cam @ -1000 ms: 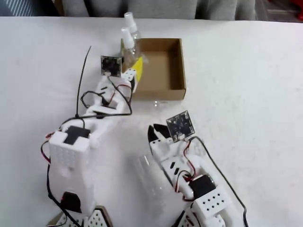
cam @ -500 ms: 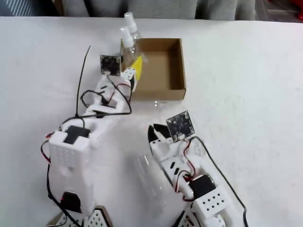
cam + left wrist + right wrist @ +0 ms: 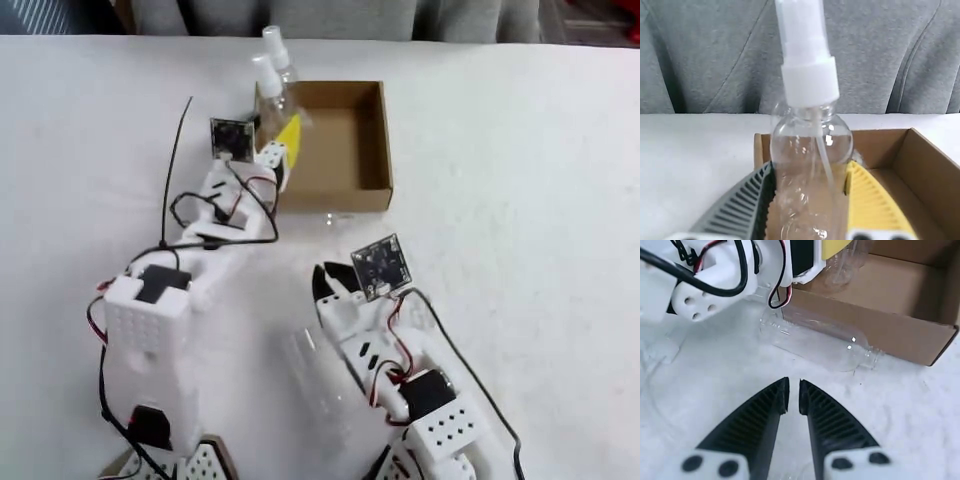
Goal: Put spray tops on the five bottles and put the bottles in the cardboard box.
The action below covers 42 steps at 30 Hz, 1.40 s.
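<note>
- Nearest, my right tool (image 3: 794,385) hangs low over the white bench (image 3: 695,390). Its black fingers are all but together, with nothing between them.
- Just beyond it, an uncapped bottle (image 3: 815,342) of clear plastic lies on its side along the front wall of the cardboard box (image 3: 880,332). It touches the wall or lies very near it, and its open neck points along the wall.
- I judge that bottle empty and therefore light. It looks thin-walled, smooth and round, so it is likely to roll or skid from a one-sided nudge and to dent under a hard squeeze.
- The sound hold, as I read it, is across the straight middle of the body, with my fingers widened first. The tapering shoulder is a poor place to grip, and the neck must stay free for a sprayer.
- Farther on, my left tool (image 3: 810,167) is clamped on the held bottle (image 3: 807,145), with the grey finger on one side and the yellow finger on the other, around the upper to middle body.
- This one is upright with its spray top (image 3: 807,75) seated, at the box wall on my left arm's side. I cannot tell whether its base is inside the box or over the rim.
- The set-down calls for a level, gentle release.
- Farthest, a capped bottle (image 3: 272,40) stands just behind the held one. I cannot tell whether it is in the box or beside it.
</note>
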Tool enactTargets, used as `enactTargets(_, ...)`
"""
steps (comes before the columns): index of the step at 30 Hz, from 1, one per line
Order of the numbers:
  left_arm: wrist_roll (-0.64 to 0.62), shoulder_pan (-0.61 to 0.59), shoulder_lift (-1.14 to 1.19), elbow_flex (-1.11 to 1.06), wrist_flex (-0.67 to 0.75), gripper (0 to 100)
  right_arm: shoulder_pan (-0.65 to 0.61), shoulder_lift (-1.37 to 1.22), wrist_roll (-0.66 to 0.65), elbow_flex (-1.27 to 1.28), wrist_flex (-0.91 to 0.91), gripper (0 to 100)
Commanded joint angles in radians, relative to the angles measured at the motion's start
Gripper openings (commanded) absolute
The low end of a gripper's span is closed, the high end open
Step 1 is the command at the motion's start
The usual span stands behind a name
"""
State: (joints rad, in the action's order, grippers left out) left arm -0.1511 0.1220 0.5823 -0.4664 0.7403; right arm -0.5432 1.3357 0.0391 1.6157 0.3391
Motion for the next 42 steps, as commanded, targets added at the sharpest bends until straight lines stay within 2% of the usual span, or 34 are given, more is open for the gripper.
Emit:
enactTargets(1, 0.014, -0.012, 0.007, 0.092, 0.035, 2, 0.007, 0.005, -0.009, -0.008, -0.007, 1.9)
enactTargets(6, 0.014, -0.013, 0.082, 0.143, 0.035, 2, 0.007, 0.005, -0.009, -0.008, -0.007, 1.9)
enactTargets(27, 0.014, -0.039, 0.082, 0.098, 0.032, 3, 0.007, 0.007, -0.009, -0.008, -0.007, 2.0)
enactTargets(33, 0.014, -0.039, 0.082, 0.095, -0.012, 15, 0.007, 0.007, -0.011, -0.008, -0.007, 2.0)
enactTargets(42, 0.012, -0.044, 0.081, 0.097, -0.031, 17, 0.007, 0.007, -0.011, -0.008, -0.007, 2.1)
